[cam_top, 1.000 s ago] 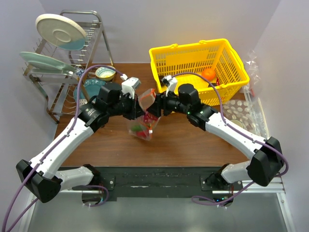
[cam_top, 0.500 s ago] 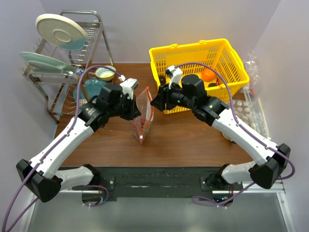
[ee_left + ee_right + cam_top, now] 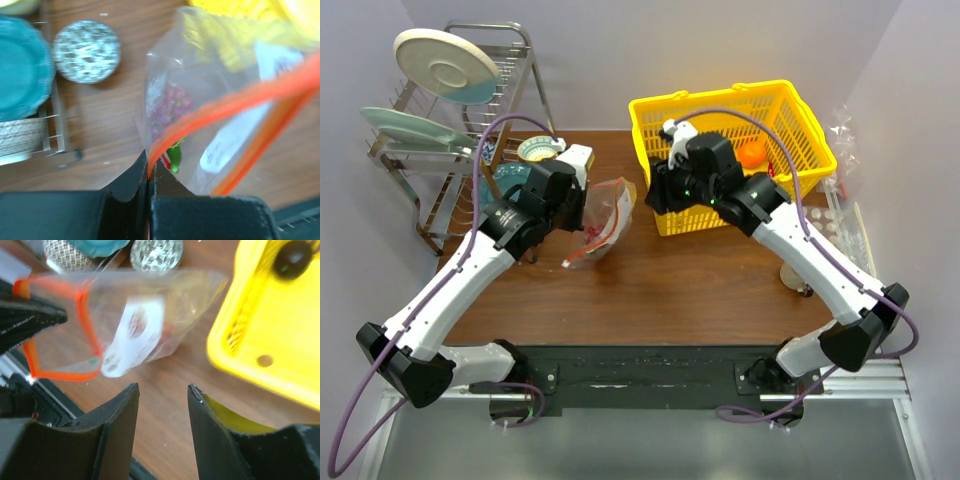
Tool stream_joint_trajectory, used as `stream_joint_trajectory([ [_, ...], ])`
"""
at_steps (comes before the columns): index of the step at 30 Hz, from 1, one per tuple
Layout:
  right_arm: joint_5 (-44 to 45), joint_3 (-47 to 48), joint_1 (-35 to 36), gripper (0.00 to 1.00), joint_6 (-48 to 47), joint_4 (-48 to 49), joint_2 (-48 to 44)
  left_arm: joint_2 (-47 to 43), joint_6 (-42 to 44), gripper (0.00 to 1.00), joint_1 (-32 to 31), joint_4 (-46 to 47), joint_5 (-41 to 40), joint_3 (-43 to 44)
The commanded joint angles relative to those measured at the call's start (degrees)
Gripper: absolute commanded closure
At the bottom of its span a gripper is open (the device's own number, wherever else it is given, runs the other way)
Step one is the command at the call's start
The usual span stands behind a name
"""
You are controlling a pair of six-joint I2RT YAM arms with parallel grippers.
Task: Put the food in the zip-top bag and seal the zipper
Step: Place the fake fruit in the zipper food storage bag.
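The left gripper [image 3: 149,164] is clamped tight on the red-orange zipper [image 3: 240,97] at one corner of the zip-top bag [image 3: 603,212]. The bag hangs from that pinch with its mouth gaping, over the table [image 3: 700,280] just left of the yellow basket [image 3: 800,120]. Inside it lie the grapes [image 3: 172,102] and the green vegetable [image 3: 175,157]. The right gripper [image 3: 162,390] stands part open and empty beside the basket's left wall, clear of the bag. The orange [image 3: 752,153] and the dark round fruit [image 3: 290,260] sit in the basket.
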Motion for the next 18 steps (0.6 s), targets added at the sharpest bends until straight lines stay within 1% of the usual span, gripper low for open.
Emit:
stream_joint_trajectory([
  [1, -1.4, 8.6, -7.7, 0.53, -2.1, -4.6, 2.4, -0.1, 4.3, 1.0, 0.2, 0.7, -11.7, 2.2],
  [3, -2.4, 11.8, -12.9, 0.53, -1.5, -5.4, 4.3, 0.4, 5.3, 1.0, 0.2, 2.9, -11.6, 0.7],
  [8, -1.6, 20.7, -20.9, 0.53, -2.1, -9.1, 10.2, 2.2, 6.2, 1.0, 0.2, 9.3, -6.9, -4.6],
  [9, -1.5, 21.7, -23.5, 0.53, -2.2, -9.6, 12.3, 2.6, 6.1, 1.0, 0.2, 10.1, -5.9, -5.3],
  [11, -1.5, 24.0, -26.3, 0.53, -2.1, -10.3, 14.3, 2.7, 5.9, 1.0, 0.2, 13.7, -2.9, -8.3],
  [12, -1.1, 24.7, -29.2, 0.53, -2.2, -10.7, 16.5, 2.5, 5.7, 1.0, 0.2, 15.1, -1.9, -9.5],
  [13, -0.7, 25.4, -30.4, 0.53, -2.1, -11.1, 17.6, 2.5, 5.6, 1.0, 0.2, 17.9, -0.2, -10.8],
  [15, 1.5, 27.4, -33.2, 0.52, -2.7, -12.7, 20.9, 2.1, 5.4, 1.0, 0.2, 20.3, 1.1, -13.9],
  [16, 1.9, 28.4, -33.9, 0.51, -2.9, -13.4, 22.2, 2.2, 5.4, 1.0, 0.2, 21.8, 2.0, -15.3],
  [17, 3.2, 28.8, -35.2, 0.4, -3.4, -13.6, 23.2, 2.1, 5.5, 1.0, 0.2, 22.5, 2.5, -15.9],
  [18, 5.6, 29.1, -35.5, 0.35, -3.6, -13.8, 24.2, 2.1, 5.6, 1.0, 0.2, 22.9, 2.8, -16.4],
])
